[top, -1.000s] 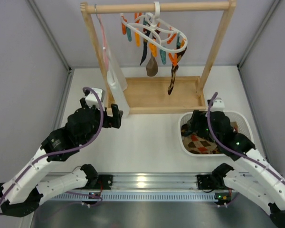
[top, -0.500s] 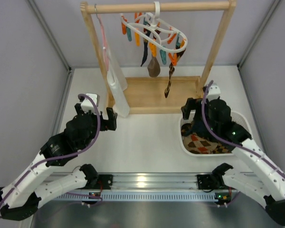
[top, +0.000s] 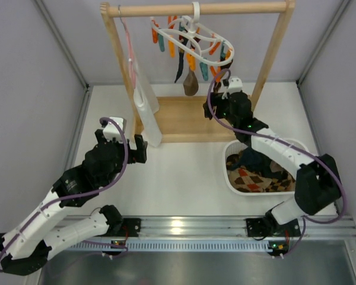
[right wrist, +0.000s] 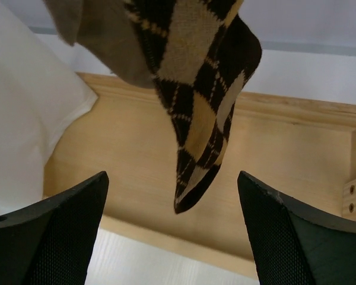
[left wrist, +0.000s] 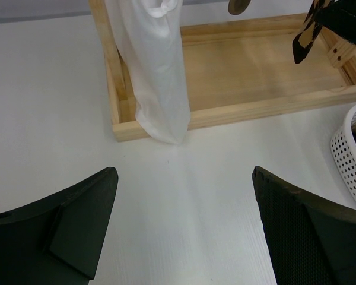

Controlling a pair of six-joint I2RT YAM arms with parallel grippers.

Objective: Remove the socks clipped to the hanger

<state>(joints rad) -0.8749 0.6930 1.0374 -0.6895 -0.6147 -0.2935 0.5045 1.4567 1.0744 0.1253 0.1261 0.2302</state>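
Right gripper is standing open, its fingers framing the hanging tip of the diamond-patterned sock at the upper centre of the overhead view. Left gripper is also standing open, holding nothing, hovering over the bench left of centre, near the white cloth. At top centre the hanger is carrying a taupe sock and a dark sock. Further socks are lying in the white basket, right of centre.
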